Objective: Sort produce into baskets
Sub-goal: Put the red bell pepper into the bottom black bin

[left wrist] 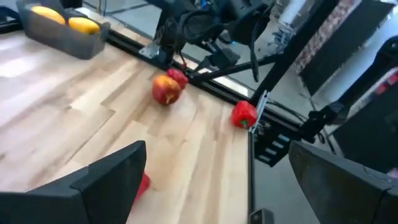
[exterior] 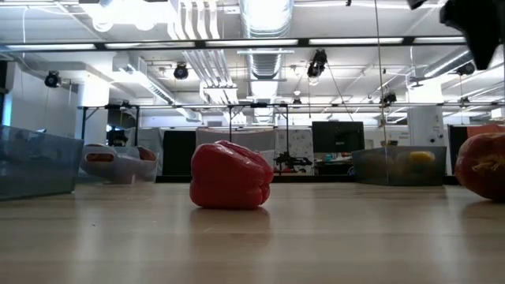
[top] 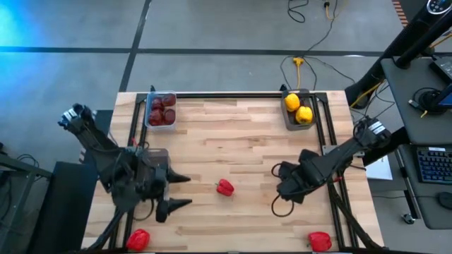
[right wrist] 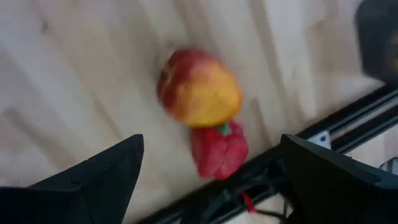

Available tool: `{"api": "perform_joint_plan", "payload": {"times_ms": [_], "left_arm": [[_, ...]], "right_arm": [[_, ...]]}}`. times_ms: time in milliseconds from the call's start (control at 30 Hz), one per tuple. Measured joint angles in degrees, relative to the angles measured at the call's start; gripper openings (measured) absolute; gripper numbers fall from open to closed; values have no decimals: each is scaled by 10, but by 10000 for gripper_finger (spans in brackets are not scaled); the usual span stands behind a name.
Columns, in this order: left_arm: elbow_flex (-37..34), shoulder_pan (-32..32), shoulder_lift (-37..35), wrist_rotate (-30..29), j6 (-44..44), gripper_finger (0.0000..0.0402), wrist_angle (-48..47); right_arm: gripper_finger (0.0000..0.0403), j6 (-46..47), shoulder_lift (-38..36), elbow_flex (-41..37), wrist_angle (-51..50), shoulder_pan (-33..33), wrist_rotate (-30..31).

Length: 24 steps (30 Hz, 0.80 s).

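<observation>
A red pepper [top: 224, 187] lies on its side mid-table, between my two grippers; it also shows in the low view [exterior: 230, 175]. My left gripper [top: 185, 190] is open and empty, to the pepper's left. My right gripper [right wrist: 211, 142] is open and empty, above an orange-red apple [right wrist: 199, 88] and a second red pepper [right wrist: 219, 149] lying side by side next to the right rail. My right arm [top: 311, 169] hides these two in the high view. A basket [top: 161, 111] at the far left holds dark maroon pieces. A basket [top: 298, 109] at the far right holds yellow ones.
Two more red peppers lie at the near edge, one left [top: 138, 238] and one right [top: 319, 241]. A clear basket [top: 154, 156] stands under my left arm. Black rails [top: 323, 134] frame the table. Cables and a desk with a keyboard [top: 432, 166] lie beyond the right side.
</observation>
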Motion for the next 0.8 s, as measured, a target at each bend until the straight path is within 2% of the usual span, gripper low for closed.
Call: {"api": "perform_joint_plan", "payload": {"times_ms": [133,300,533,667,800], "left_arm": [[45,-28,44,-39,-39,374,-15],[111,-38,101,-43,-78,372,-67],[175,-34,167,-38,-93,372,-118],[179,-21,185,-33,-93,372,-121],[178,8,199,-36,-90,372,-120]], "right_arm": [[368,-53,-2,0,-4,7,-16],[368,-126,-14,-31,-8,13,-23],[368,-90,-54,-174,31,-32,-110],[368,-85,-62,-251,98,-63,-147],[368,-91,-55,-302,97,-99,-170]]}}
